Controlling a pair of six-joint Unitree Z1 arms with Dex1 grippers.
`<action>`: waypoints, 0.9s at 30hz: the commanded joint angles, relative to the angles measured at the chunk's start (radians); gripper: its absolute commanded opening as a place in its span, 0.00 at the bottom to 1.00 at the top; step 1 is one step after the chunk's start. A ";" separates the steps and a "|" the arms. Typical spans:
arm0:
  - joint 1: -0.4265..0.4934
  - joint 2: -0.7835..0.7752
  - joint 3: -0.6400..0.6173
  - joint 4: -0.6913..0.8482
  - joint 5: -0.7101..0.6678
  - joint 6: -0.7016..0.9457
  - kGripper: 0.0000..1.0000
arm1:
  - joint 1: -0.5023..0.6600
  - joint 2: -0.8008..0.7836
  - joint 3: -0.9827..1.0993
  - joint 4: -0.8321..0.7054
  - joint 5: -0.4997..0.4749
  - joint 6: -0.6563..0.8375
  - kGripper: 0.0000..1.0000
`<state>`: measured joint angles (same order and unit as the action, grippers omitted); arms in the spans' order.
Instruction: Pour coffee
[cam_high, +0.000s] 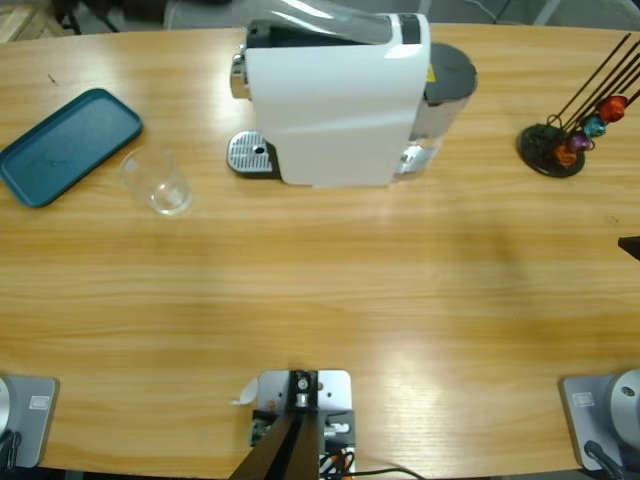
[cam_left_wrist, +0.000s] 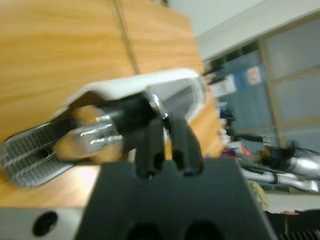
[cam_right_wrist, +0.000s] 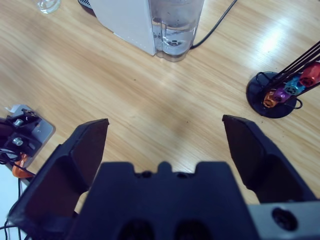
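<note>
- A white coffee machine (cam_high: 335, 105) stands at the far middle of the wooden table (cam_high: 320, 290); its metal drip tray (cam_high: 250, 155) juts out on the side toward the glass; a clear water tank (cam_right_wrist: 175, 25) sits at its other end, with a black cord (cam_right_wrist: 217, 22) trailing away from it
- A clear glass (cam_high: 157, 181) stands upright on the table, near the drip tray but apart from it, just beside a teal tray (cam_high: 65, 145); I cannot tell whether any coffee is in the glass, and no coffee shows elsewhere
- A black wire stand (cam_high: 555, 148) holding coloured capsules (cam_high: 590, 130) stands well apart from the machine, toward the other end of the table
- The left gripper (cam_left_wrist: 167, 150) has its two black fingers pressed close together with nothing between them; beyond them lie the coffee machine's spout and drip tray, seen tilted
- The right gripper (cam_right_wrist: 162, 140) hangs above bare table with its jaws spread wide and nothing held; the capsule stand lies beyond one jaw, the water tank straight ahead
</note>
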<state>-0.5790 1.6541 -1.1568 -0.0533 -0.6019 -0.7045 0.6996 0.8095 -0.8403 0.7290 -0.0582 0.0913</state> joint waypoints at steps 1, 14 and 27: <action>-0.046 -0.059 -0.036 -0.006 -0.012 -0.010 0.00 | 0.007 0.044 0.015 0.010 -0.114 0.087 0.99; -0.221 -0.226 0.113 0.054 0.297 0.669 1.00 | -0.211 0.191 0.207 -0.336 -0.256 0.278 0.98; -0.358 -0.374 0.386 0.084 0.672 0.905 1.00 | -0.375 0.438 0.404 -0.815 -0.228 0.246 0.84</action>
<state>-0.9198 1.3292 -0.8383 0.0167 0.0077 0.1782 0.3633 1.0731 -0.5292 0.0999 -0.2996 0.3492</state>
